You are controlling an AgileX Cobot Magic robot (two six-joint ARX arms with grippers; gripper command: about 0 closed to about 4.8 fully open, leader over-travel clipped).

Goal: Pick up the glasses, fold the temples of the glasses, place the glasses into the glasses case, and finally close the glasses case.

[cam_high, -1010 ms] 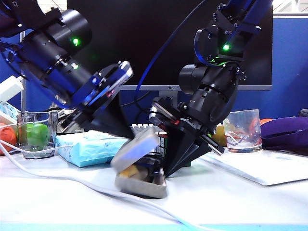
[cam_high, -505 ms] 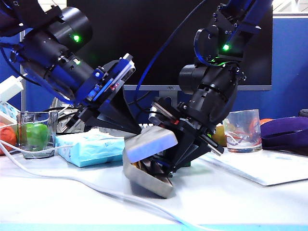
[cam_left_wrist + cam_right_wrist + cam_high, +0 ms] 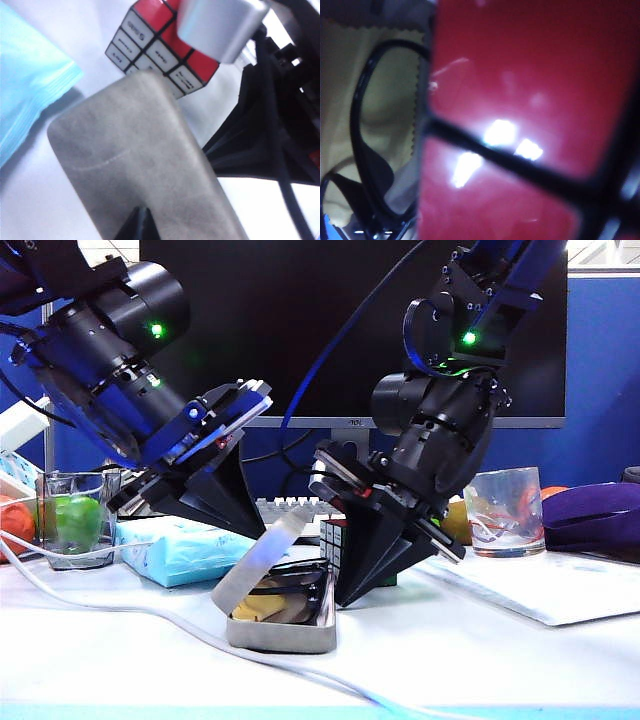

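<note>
Glasses point(image 3: 290, 585) lie inside the case point(image 3: 280, 632), centre table, lid half raised; left gripper point(image 3: 262, 532), jaws shut and empty, should press the lid down squarely; right gripper point(image 3: 345, 598), closed, braces the far-right side.

Left end effector point(image 3: 262, 528) and right end effector point(image 3: 345, 595) crowd half-open glasses case point(image 3: 280, 615); Rubik's cube point(image 3: 333, 540) just behind, white cable point(image 3: 150, 615) crossing bare table point(image 3: 480, 660) in front.

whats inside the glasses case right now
Inside the glasses case, the black glasses lie on a yellow cloth. The half-raised lid covers the left part of the inside, and the folded temples cannot be made out.
</note>
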